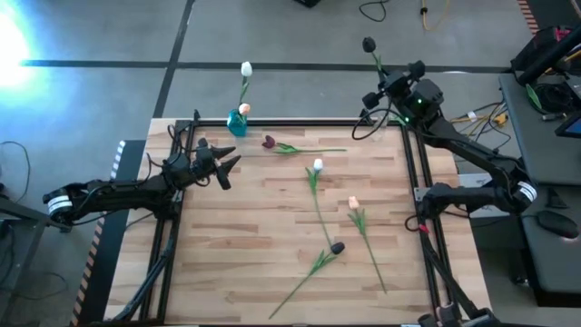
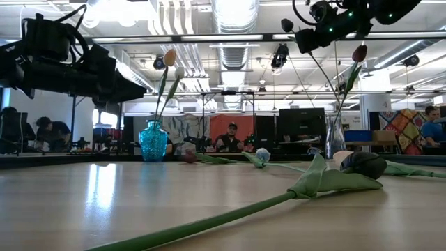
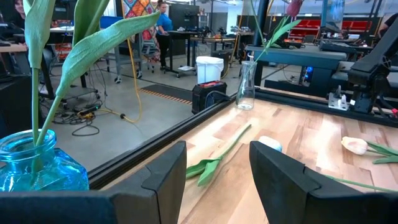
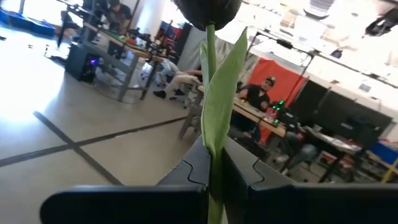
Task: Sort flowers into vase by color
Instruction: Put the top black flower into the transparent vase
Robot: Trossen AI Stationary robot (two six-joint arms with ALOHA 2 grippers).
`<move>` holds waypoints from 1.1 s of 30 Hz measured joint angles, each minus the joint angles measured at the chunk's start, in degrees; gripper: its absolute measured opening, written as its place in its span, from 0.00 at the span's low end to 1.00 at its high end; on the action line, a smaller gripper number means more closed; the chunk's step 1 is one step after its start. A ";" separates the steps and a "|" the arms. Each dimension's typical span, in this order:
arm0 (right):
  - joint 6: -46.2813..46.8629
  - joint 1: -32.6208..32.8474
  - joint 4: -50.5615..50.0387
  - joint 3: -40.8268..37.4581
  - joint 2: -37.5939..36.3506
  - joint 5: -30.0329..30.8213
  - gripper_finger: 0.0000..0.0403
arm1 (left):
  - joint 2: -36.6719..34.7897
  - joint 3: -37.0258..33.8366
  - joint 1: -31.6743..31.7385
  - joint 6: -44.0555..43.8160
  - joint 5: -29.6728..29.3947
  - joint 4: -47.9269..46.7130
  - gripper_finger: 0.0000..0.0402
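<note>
The right claw (image 4: pixel 211 177), up at one o'clock, was clenched on a dark-headed artificial tulip (image 1: pixel 369 44), stem upright, presumably for the clear glass vase (image 3: pixel 246 86). The left claw (image 1: pixel 225 170) waited released at nine o'clock beside the blue glass vase (image 1: pixel 238 122); four tulips lay on the wooden worktop (image 1: pixel 236 245).

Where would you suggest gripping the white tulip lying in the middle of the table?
Take the white tulip by its bare stem just below the head, above the leaf, coming straight down. It lies flat on the table, stem running toward the near edge, so set the pincer fingers across it. The idle left pincer seems closer.
</note>
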 joint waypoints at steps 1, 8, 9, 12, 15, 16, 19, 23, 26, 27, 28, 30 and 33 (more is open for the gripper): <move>-0.43 0.74 0.31 0.00 0.04 1.11 0.03 | 0.00 0.00 0.00 0.00 0.00 0.00 0.40; -0.56 5.46 1.30 -0.02 0.11 9.18 0.03 | 0.00 0.00 0.00 0.00 -0.02 0.02 0.40; -0.39 5.96 1.35 -0.11 0.11 10.36 0.03 | 0.00 0.00 0.00 0.00 -0.02 0.02 0.40; 0.37 7.58 1.68 -0.75 0.13 13.31 0.03 | 0.00 0.00 0.00 0.00 -0.02 0.00 0.40; -0.07 9.36 2.70 -1.57 0.15 13.81 0.03 | 0.00 0.00 0.00 0.00 -0.02 0.00 0.40; -0.07 10.01 3.28 -1.88 0.15 14.48 0.03 | 0.00 0.00 0.00 0.00 -0.02 0.00 0.40; -1.17 12.36 5.90 -3.31 0.15 17.35 0.03 | 0.00 0.00 0.00 0.00 -0.02 0.00 0.40; -1.80 15.51 8.81 -5.44 0.15 21.49 0.03 | 0.00 0.00 0.00 0.00 -0.02 -0.02 0.40; -0.06 17.18 9.81 -6.54 0.37 24.55 0.03 | 0.00 0.00 0.00 0.00 -0.02 -0.03 0.40; 0.23 17.71 10.61 -6.80 0.71 25.83 0.03 | 0.00 0.00 0.00 0.02 -0.02 -0.02 0.40; 0.45 18.14 11.59 -7.09 1.20 27.30 0.03 | 0.01 0.00 0.00 0.02 -0.02 -0.04 0.40; 0.02 18.48 12.89 -7.52 2.63 29.86 0.03 | 0.02 0.00 0.00 0.02 -0.02 -0.04 0.40; -0.56 18.41 15.06 -7.53 5.90 30.98 0.03 | 0.04 0.00 0.00 0.02 -0.02 -0.07 0.40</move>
